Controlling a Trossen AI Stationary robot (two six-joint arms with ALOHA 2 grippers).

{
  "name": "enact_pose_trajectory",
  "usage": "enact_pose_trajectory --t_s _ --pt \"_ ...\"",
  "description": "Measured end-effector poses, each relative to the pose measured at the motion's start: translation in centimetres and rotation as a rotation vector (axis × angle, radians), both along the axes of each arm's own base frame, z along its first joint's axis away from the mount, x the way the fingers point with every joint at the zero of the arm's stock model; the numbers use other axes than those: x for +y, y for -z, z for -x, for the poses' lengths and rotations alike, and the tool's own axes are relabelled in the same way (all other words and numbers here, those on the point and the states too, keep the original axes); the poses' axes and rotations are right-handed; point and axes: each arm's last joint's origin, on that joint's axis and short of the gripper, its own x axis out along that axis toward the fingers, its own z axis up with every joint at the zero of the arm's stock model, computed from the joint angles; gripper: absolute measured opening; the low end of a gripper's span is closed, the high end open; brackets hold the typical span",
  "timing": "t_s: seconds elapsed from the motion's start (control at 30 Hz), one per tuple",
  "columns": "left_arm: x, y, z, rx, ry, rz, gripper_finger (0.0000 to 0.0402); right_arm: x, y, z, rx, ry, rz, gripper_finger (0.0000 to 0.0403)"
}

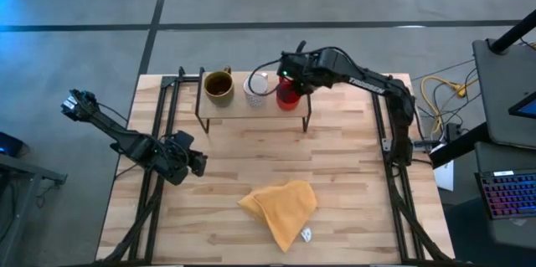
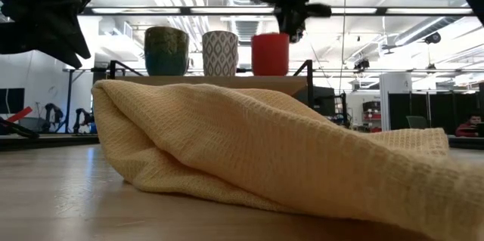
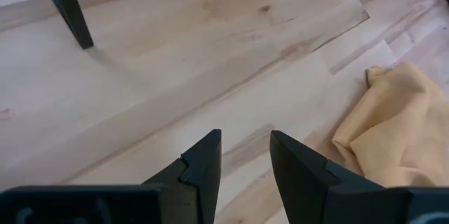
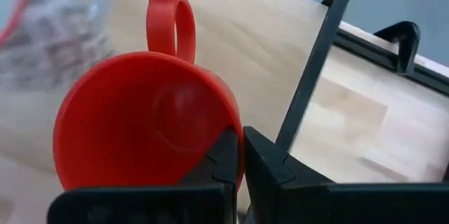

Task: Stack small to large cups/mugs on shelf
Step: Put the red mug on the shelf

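Three mugs stand in a row on the low wooden shelf (image 1: 251, 110) at the table's far side: olive-brown (image 1: 219, 85) on the left, white (image 1: 256, 89) in the middle, red (image 1: 287, 95) on the right. In the low view the olive mug (image 2: 166, 50), the white mug (image 2: 220, 52) and the red mug (image 2: 270, 54) stand upright side by side. My right gripper (image 1: 289, 83) is above the red mug (image 4: 140, 126), shut on it. My left gripper (image 1: 197, 162) is open and empty low over the table's left part (image 3: 245, 147). My right gripper pinches the red mug's rim (image 4: 237, 155) about a quarter turn round from the handle (image 4: 168, 20), one finger inside the mug and one outside. The fingers come from above, pointing down. The mug is upright, its base level with the shelf board (image 2: 212, 80).
A crumpled yellow-orange cloth (image 1: 280, 204) lies on the table near its front edge, filling the foreground of the low view (image 2: 265, 143) and close to my left gripper (image 3: 393, 133). A black shelf leg (image 3: 66, 10) stands on the table. Black frame rails (image 1: 163, 116) run along both table sides.
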Motion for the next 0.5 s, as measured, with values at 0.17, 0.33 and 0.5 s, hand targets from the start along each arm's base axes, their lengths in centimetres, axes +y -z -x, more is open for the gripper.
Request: enact_pose_trajectory --t_s 0.17,0.33,0.5 --pt "-0.1 0.0 -0.1 -0.017 -0.014 0.019 0.0109 -1.8 0.0 0.1 -0.008 0.022 -0.022 0.0009" --pt "-0.2 -0.1 -0.3 -0.038 -0.014 0.031 0.0109 -2.8 0.2 0.2 -0.023 0.038 -0.089 0.0009" --pt "-0.2 -0.1 -0.3 -0.036 -0.014 0.027 0.0109 -2.7 0.3 0.5 -0.007 0.074 -0.109 0.0013"
